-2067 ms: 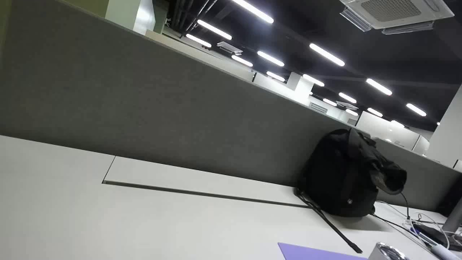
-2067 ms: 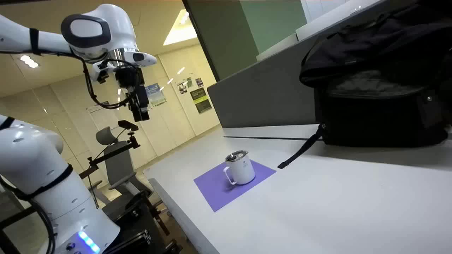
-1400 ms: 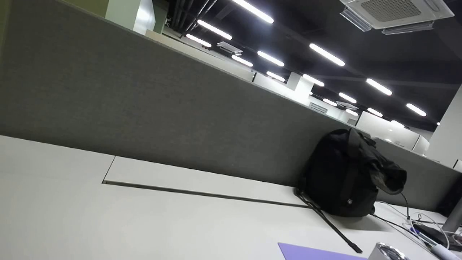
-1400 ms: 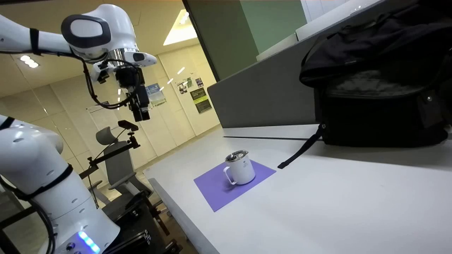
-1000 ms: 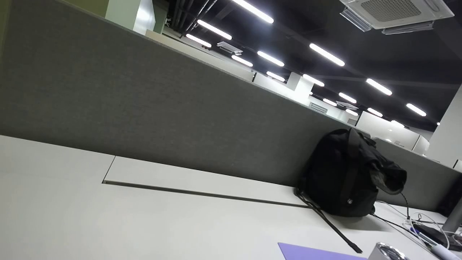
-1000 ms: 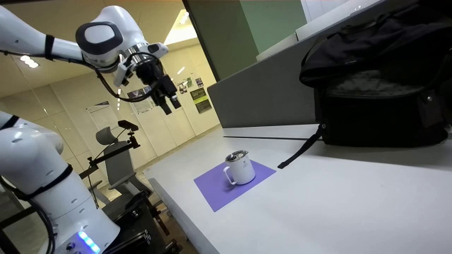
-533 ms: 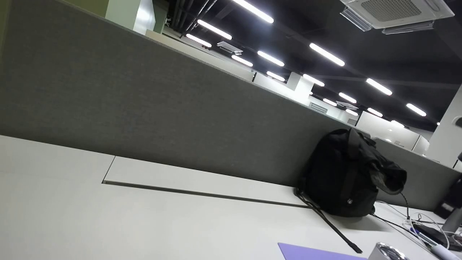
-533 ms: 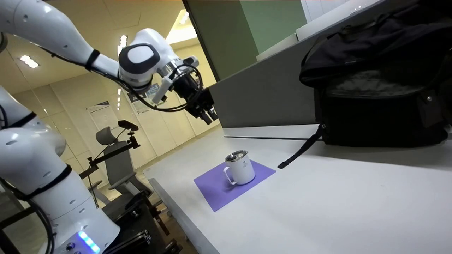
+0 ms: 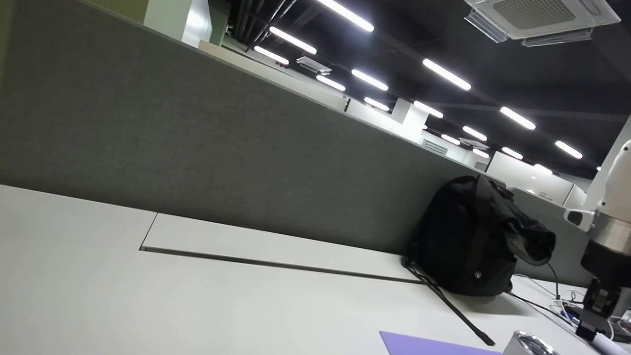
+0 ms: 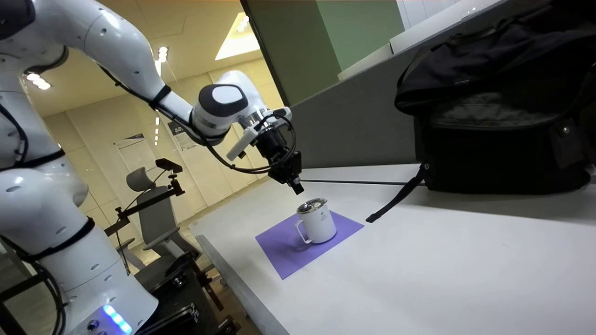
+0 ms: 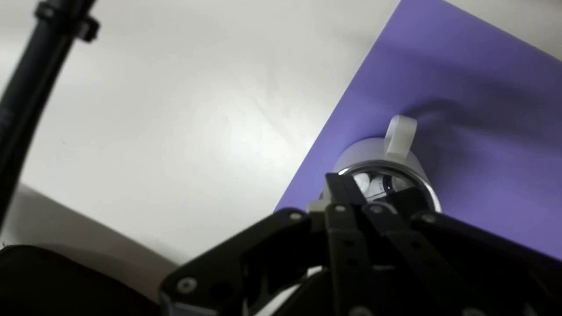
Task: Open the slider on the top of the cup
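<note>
White cylindrical mug with a loop handle (image 10: pixel 322 225): stands upright on the purple rectangular sheet (image 10: pixel 274 242), close to 1 of its edges.
Sheet: lies flat on the smooth white worktop (image 10: pixel 419 260).
Black angular gripper (image 10: pixel 298 188): hangs tilted above the mug, near it but apart, covering part of its top in the wrist view.
Jaws: pressed together, their tips pointing down toward the mug.
Shiny silver-rimmed round lid (image 10: pixel 311 205): sits on the mug's mouth; pale and dark shapes show inside its rim in the wrist view.
Slider on the lid: cannot tell its position, as the gripper blocks part of the lid.
White jointed robot arm (image 10: pixel 122 51): reaches over from the left of an exterior view, with black cables (image 10: pixel 253 171) looping beside the gripper.
Black fabric backpack (image 10: pixel 493 135): stands on the worktop well apart from the mug, 1 flat black strap (image 10: pixel 396 199) trailing toward the sheet and ending near it.
Dark grey partition (image 10: pixel 344 130): runs along the back of the worktop, behind the backpack.
</note>
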{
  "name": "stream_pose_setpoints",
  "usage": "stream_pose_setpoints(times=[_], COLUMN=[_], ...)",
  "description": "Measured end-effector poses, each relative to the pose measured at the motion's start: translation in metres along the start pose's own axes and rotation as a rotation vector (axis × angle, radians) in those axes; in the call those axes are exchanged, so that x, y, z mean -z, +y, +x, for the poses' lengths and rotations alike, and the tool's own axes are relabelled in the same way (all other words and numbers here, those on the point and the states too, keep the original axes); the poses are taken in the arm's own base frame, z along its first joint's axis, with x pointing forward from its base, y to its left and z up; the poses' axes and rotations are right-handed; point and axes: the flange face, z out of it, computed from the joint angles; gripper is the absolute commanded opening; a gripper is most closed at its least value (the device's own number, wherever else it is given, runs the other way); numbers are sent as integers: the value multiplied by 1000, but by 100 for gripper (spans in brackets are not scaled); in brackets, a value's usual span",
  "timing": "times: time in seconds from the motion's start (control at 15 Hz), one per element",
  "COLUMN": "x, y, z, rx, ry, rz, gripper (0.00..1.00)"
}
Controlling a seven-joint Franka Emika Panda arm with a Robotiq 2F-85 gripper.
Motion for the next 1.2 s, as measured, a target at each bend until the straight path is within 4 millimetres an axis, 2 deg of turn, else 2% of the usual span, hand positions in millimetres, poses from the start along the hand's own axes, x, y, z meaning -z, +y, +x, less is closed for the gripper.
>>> stream_pose_setpoints(times=[0.67, 1.2], x=[-1, -23], y=[2, -6], z=[5, 17], rx=[-3, -27], ry=[-3, 75], rz=[7, 87], gripper=[0, 0])
